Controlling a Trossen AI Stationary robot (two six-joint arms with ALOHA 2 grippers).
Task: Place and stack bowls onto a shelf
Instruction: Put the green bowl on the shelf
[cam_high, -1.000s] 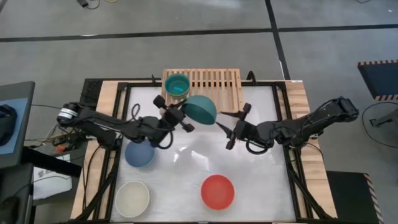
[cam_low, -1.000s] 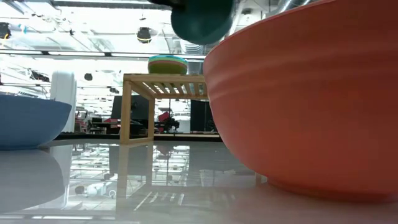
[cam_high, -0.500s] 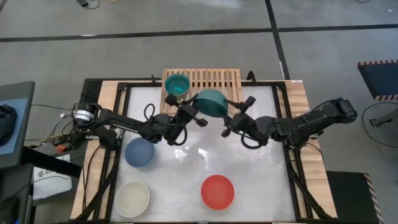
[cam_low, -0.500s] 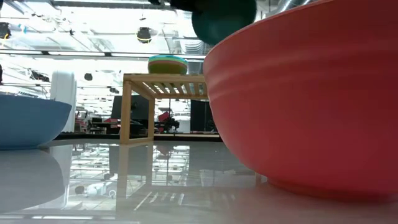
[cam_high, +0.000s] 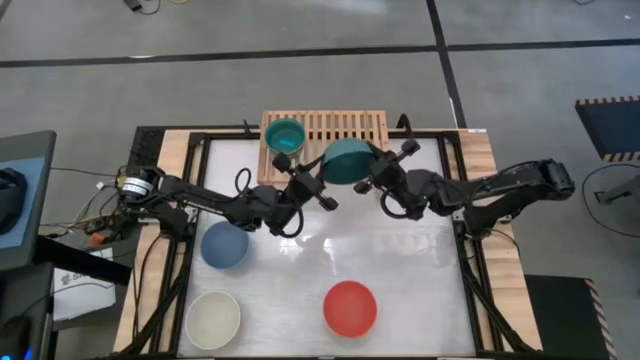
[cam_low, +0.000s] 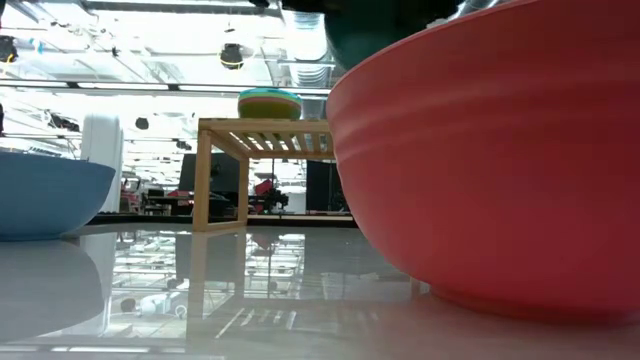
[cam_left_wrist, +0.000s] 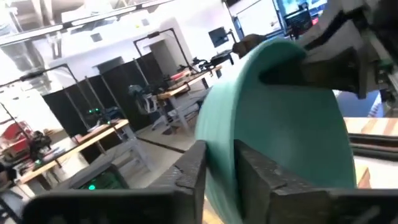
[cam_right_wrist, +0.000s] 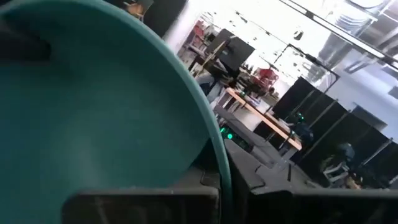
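Near counter (cam_high: 300, 300) edge: cream bowl (cam_high: 212, 318), red bowl (cam_high: 350, 307); blue bowl (cam_high: 224, 246) further in; open counter mid-span. Left pincer (cam_high: 312, 188) opening, loose around teal bowl's rim; right pincer (cam_high: 377, 183) clamps teal bowl (cam_high: 345, 161) by opposite rim, held above shelf (cam_high: 345, 128) front edge. Far: one small bowl stack (cam_high: 285, 136) at shelf's left end, slats to its right bare.

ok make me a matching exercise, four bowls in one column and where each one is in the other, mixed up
Bowls:
1. large teal bowl
2. blue bowl
3. red bowl
4. cream bowl

Places:
A. table's near left corner
B. held by the right gripper, at the shelf's front edge
C. on the table, near side, right of centre
D. on the table below the left arm

Pairs: 1-B, 2-D, 3-C, 4-A
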